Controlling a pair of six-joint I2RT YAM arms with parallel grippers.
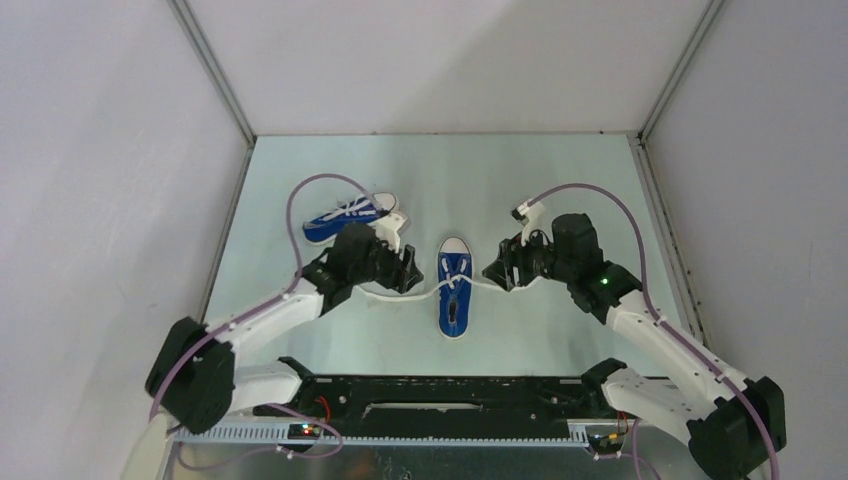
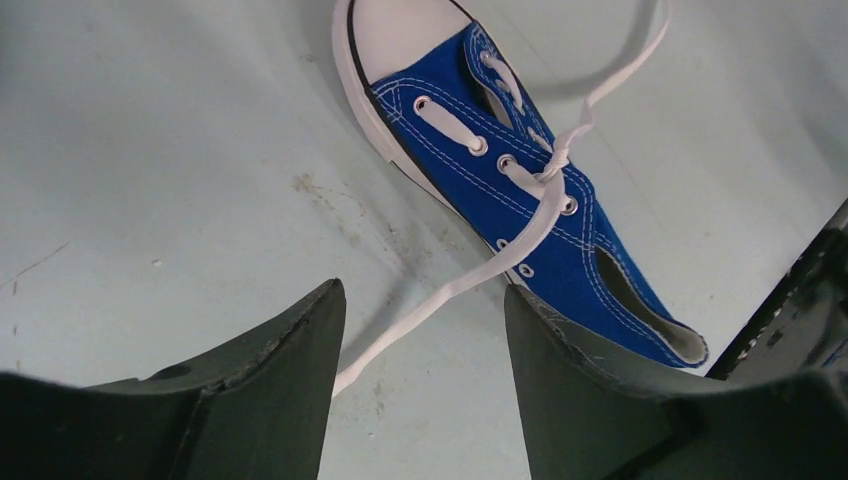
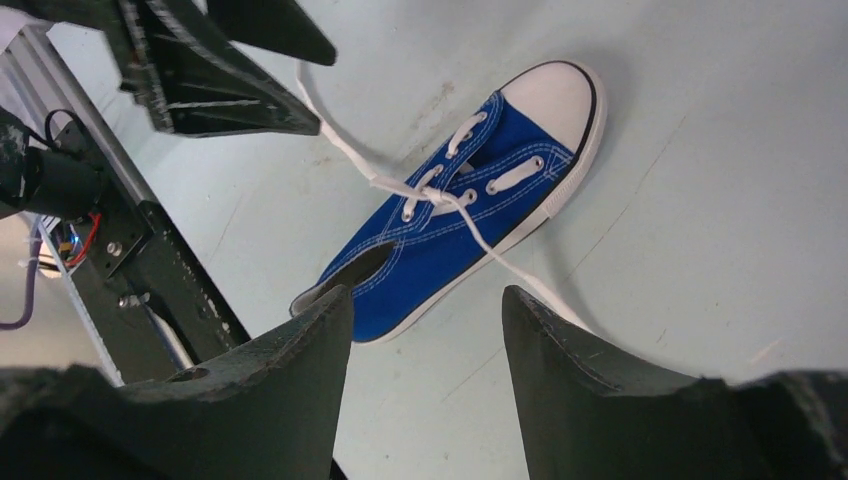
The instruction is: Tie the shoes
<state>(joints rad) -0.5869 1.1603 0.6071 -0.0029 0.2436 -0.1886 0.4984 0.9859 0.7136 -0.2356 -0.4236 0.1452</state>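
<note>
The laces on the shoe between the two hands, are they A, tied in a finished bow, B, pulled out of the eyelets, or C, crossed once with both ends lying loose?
C: the laces cross once over the shoe, and each end trails off flat on the table, no loops.

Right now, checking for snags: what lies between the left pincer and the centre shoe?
Only a white lace end lies there, trailing from the centre shoe across the table toward the open left pincer; the left wrist view shows it.
</note>
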